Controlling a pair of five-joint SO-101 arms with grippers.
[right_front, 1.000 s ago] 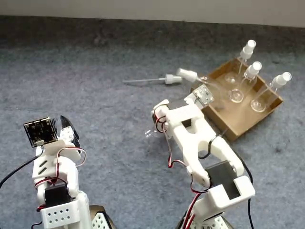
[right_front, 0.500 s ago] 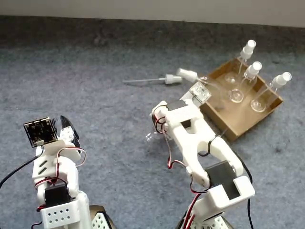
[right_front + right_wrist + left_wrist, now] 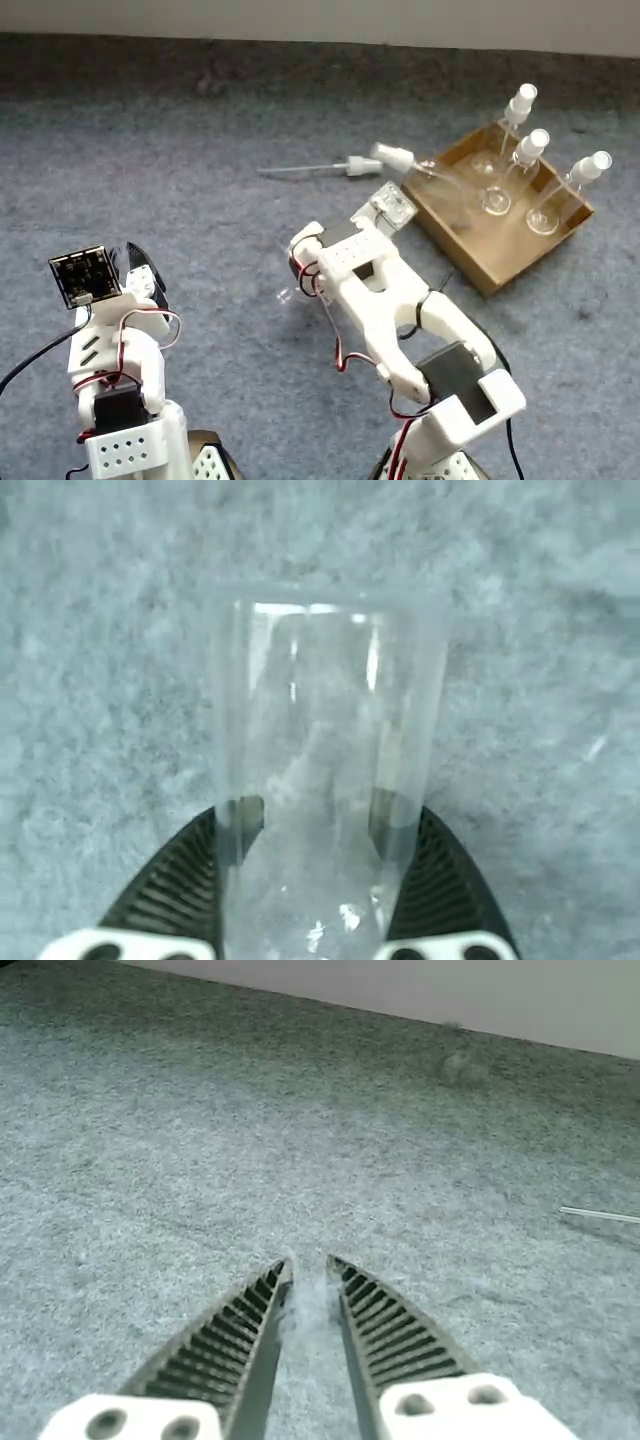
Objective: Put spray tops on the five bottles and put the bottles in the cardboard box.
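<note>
Jaws of the right gripper are squeezed on a clear bottle. The bottle is smooth, round and see-through, and it has no top on. Its closed end sticks out past the black, bumpy fingers, low over the fuzzy grey carpet. From high up, the bottle shows near the middle, left of the right arm.

The left gripper is at the near left. Its ridged jaws are a little apart, with just carpet fluff between them.

The cardboard box is brown, flat and low, at the far right. Three clear bottles with white spray tops stand in it. A fourth bottle leans over the box's left edge, with its white top hanging outside.

A loose spray top lies on the carpet just left of that one. It is white with a long thin tube.
</note>
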